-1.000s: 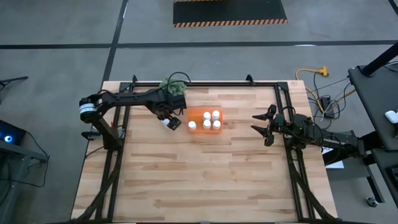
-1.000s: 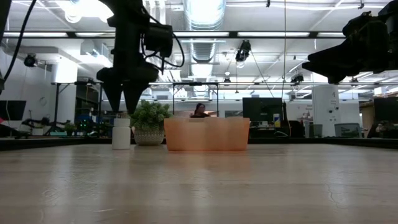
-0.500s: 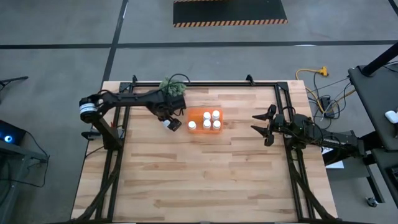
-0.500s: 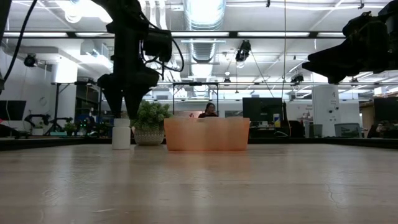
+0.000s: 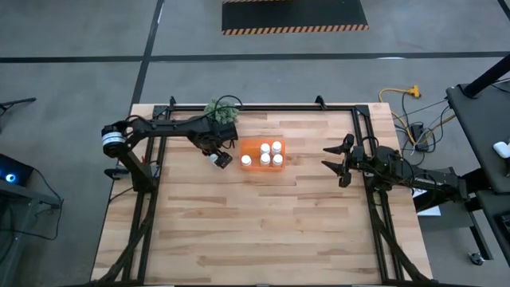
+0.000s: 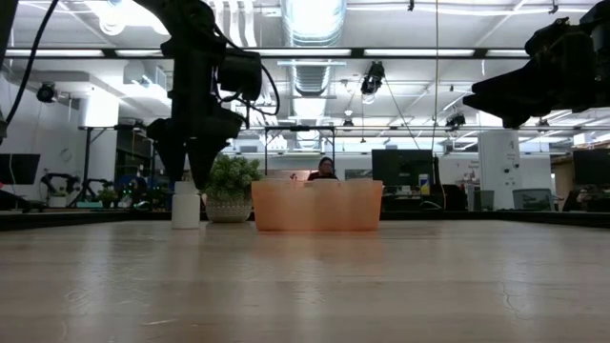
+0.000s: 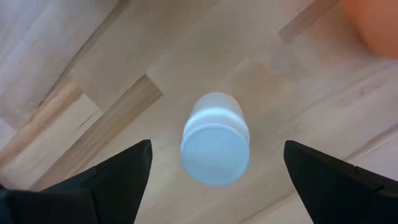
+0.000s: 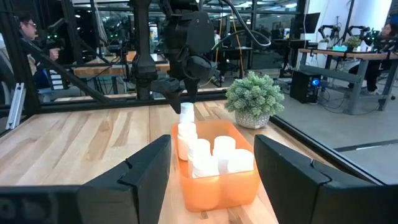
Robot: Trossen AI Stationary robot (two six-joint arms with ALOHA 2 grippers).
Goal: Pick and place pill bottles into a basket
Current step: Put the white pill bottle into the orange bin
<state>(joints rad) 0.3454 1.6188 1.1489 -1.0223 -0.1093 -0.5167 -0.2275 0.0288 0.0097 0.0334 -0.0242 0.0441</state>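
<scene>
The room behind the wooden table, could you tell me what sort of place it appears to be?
Probably a robotics lab or workshop: exposed ceiling ducts and strip lights, benches with dark computer monitors, and a seated person at another workstation beyond the table's black metal frame.

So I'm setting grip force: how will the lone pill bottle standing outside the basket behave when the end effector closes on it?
The pill bottle looks like rigid plastic, so it probably won't deform. Its smooth round wall could slip or twist between the left end effector's open fingers. Standing upright and narrow on the table, it may tip if nudged off-centre, then roll.
</scene>
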